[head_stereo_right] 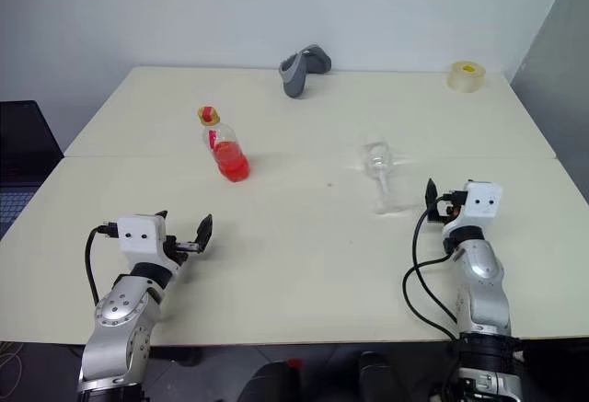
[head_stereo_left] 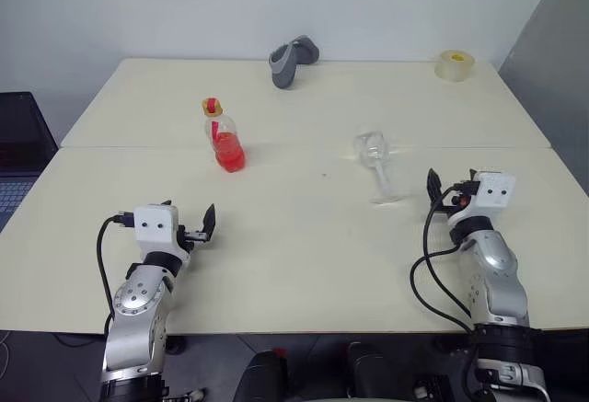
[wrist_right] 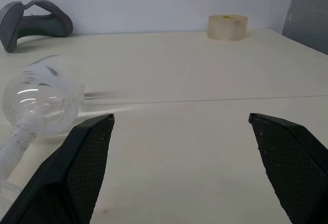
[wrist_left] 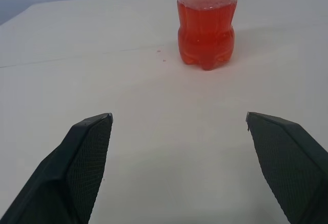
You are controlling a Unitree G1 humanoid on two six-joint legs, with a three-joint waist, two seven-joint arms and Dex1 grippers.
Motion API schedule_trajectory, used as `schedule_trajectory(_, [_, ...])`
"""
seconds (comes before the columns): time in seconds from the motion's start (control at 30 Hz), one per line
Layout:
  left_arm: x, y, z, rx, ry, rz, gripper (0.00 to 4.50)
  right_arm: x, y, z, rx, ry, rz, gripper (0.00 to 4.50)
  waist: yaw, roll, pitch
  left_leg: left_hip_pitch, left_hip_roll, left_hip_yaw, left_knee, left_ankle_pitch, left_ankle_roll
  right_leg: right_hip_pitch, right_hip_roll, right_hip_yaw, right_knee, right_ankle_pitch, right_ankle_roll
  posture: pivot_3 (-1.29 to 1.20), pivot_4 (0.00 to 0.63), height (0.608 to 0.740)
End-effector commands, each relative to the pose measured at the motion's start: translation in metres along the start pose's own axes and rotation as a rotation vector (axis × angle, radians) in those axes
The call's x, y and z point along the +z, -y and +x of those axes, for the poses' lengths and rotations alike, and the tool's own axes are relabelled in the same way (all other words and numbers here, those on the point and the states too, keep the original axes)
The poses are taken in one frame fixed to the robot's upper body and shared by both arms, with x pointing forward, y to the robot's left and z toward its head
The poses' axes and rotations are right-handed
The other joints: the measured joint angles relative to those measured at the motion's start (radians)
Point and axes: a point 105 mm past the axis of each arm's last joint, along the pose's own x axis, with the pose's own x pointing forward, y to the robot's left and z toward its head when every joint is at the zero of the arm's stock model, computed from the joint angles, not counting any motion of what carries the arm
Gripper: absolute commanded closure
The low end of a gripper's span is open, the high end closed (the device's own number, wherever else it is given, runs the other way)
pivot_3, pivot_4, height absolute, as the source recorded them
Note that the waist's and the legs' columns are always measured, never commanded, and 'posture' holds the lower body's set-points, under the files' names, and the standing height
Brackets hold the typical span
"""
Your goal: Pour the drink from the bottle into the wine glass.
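The bottle [head_stereo_left: 224, 140] stands upright on the left half of the table, its yellow-and-red cap on. The red drink [head_stereo_left: 229, 155] fills its lower part. My left gripper [head_stereo_left: 189, 220] hovers open and empty near the table's front edge, pointing at the bottle [wrist_left: 206, 34] from well short of it. The clear wine glass [head_stereo_left: 375, 167] stands on its foot right of centre and holds nothing. My right gripper [head_stereo_left: 453, 187] is open and empty just right of the glass's foot. In the right wrist view the glass bowl [wrist_right: 41, 98] lies beyond one finger [wrist_right: 82, 162], not between the two.
A grey handheld device [head_stereo_left: 293, 60] lies at the table's back edge, and a roll of tape [head_stereo_left: 455, 64] sits at the back right corner. A seam [head_stereo_left: 304, 147] crosses the beige table from left to right. A laptop [head_stereo_left: 18, 158] sits off the left side.
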Motion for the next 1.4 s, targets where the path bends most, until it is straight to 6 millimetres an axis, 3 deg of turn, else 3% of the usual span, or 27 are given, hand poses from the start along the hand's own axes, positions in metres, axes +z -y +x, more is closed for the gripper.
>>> schedule_trajectory(0.03, [0.013,0.000,-0.001,-0.006,0.056,0.036,0.02,0.015,0.002,0.003,0.000,0.064,-0.012,0.00,0.000,0.000,0.000,0.000,0.000,0.000,0.000,0.000,0.000,0.000,0.000,0.000,0.000,0.000,0.000,0.00,0.150,0.740])
schedule_trajectory(0.3, [0.009,0.002,-0.003,-0.022,0.045,0.085,0.02,0.007,0.002,0.000,0.021,0.033,-0.027,0.00,0.000,0.000,0.000,0.000,0.000,0.000,0.000,0.000,0.000,0.000,0.000,0.000,0.000,0.000,0.000,0.00,0.150,0.740])
schedule_trajectory(0.47, [0.012,0.008,-0.004,-0.089,0.074,0.106,0.02,0.017,-0.007,-0.004,0.108,0.076,-0.096,0.00,0.000,0.000,0.000,0.000,0.000,0.000,0.000,0.000,0.000,0.000,0.000,0.000,0.000,0.000,0.000,0.00,0.150,0.740])
schedule_trajectory(0.63, [0.020,0.011,-0.003,-0.136,0.113,0.057,0.02,0.048,-0.062,-0.016,0.400,0.165,-0.116,0.00,-0.001,0.001,0.001,0.000,0.000,0.000,0.000,0.000,0.000,0.000,0.000,0.000,0.000,0.000,0.000,0.00,0.150,0.740])
schedule_trajectory(0.77, [0.024,0.010,0.008,-0.115,0.105,0.095,0.02,0.050,-0.110,-0.036,0.696,0.092,-0.090,0.00,0.001,0.001,0.000,0.000,0.000,-0.001,0.000,0.000,0.000,0.001,0.001,-0.001,0.000,0.000,0.000,0.00,0.150,0.740])
schedule_trajectory(0.83, [0.025,0.011,0.014,-0.115,0.093,0.114,0.02,0.047,-0.124,-0.044,0.800,0.049,-0.102,0.00,0.004,0.001,0.000,0.000,0.000,-0.002,0.001,0.000,0.000,0.001,0.000,-0.001,0.000,0.000,0.000,0.00,0.150,0.740])
schedule_trajectory(1.4, [0.033,0.015,0.086,-0.146,0.047,0.061,0.02,0.058,-0.168,-0.047,0.978,0.062,-0.118,0.00,0.003,0.000,0.000,-0.002,-0.001,-0.003,0.002,0.000,0.000,0.000,0.000,-0.003,-0.001,0.000,0.000,0.00,0.150,0.740])
